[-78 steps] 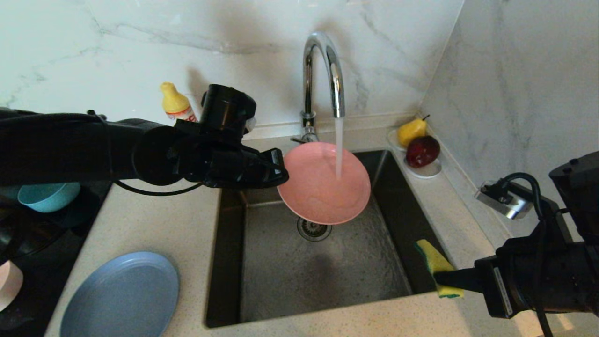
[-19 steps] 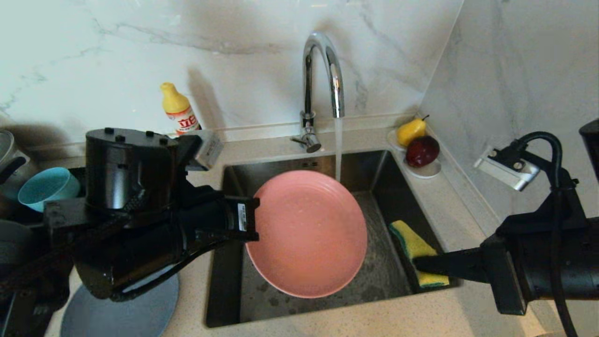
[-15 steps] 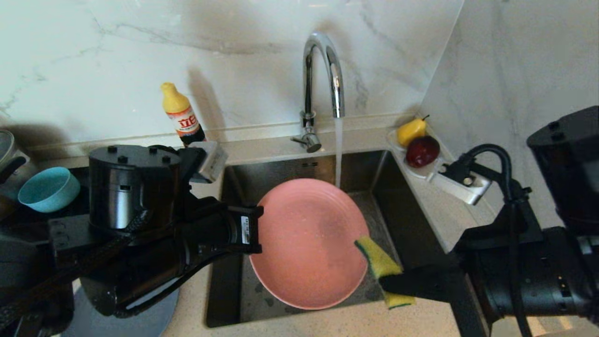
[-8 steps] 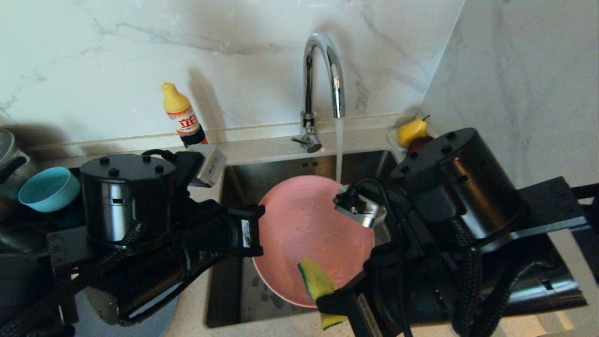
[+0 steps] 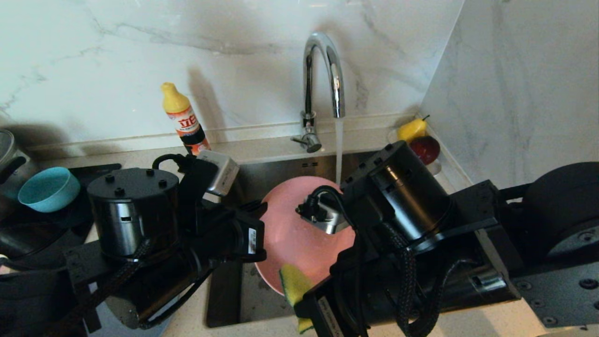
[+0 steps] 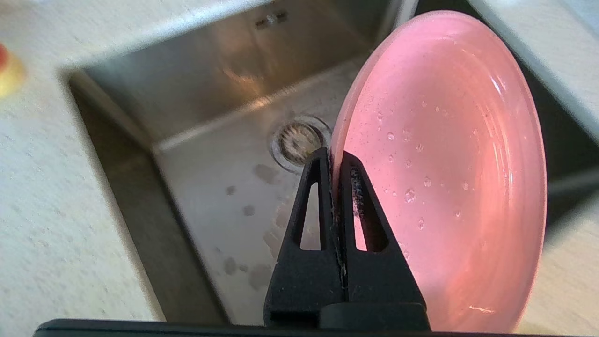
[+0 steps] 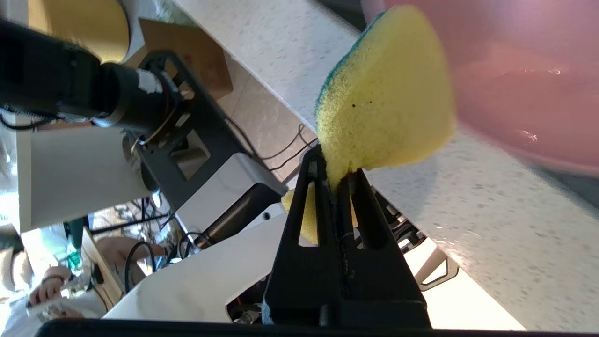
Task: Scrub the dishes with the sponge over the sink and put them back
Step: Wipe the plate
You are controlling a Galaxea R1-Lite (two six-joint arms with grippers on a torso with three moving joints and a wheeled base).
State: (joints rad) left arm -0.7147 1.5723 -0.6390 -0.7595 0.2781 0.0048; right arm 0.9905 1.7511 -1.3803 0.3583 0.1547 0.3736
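Swung in from the sink's (image 5: pixel 234 290) right, the right claw (image 5: pixel 306 304) holds its gripped sponge (image 5: pixel 292 283) near the pink plate (image 5: pixel 295 234) pinched by the left claw (image 6: pixel 334 161); other dishes await.

wet pink plate (image 5: pixel 299 234) tilted over sink (image 6: pixel 196 140), sponge (image 5: pixel 292 283) close by

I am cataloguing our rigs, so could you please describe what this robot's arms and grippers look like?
Both arms are matte black, with thick cylindrical joints studded with screws, braided black cables and silver wrist cameras. The left gripper and right gripper each end in two slim black triangular fingers with cut-out windows. A white label sits near the left wrist.
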